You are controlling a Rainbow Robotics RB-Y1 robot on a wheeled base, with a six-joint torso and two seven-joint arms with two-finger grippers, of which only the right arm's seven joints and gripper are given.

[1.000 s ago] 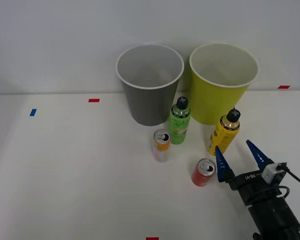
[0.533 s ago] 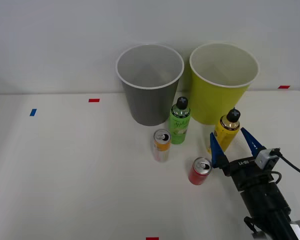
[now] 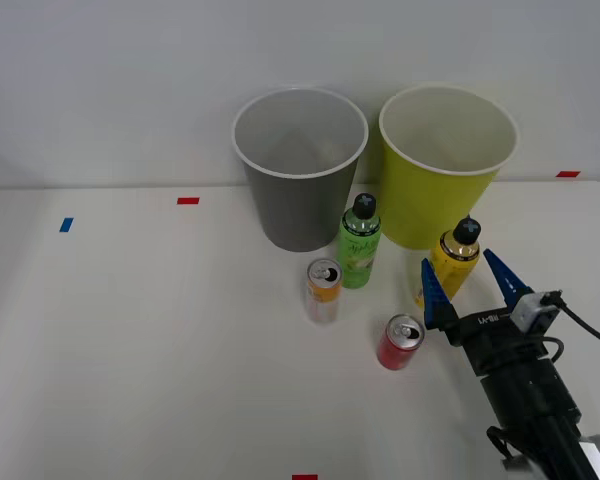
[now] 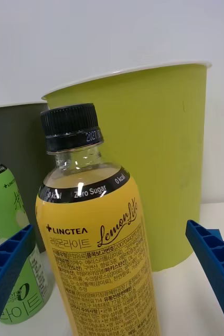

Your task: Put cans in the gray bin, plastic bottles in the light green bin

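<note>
The right gripper (image 3: 467,283) is spread wide around the yellow bottle (image 3: 451,262), near the table's (image 3: 130,350) right edge. Closing off-centre could tip it into the red can (image 3: 401,342).

Yellow bottle (image 4: 98,262), printed label: "LINGTEA" in black with a small cross-like mark before it; "Lemon Lite" in dark script, slanting upward; Korean line "레몬라이트" under the brand. Black neck band: "Zero Sugar", "0 kcal". Small dark Korean print lower on label, too fine to read. Black cap: light printed code, illegible. Green bottle (image 4: 12,252): large "0" near its base.
</note>
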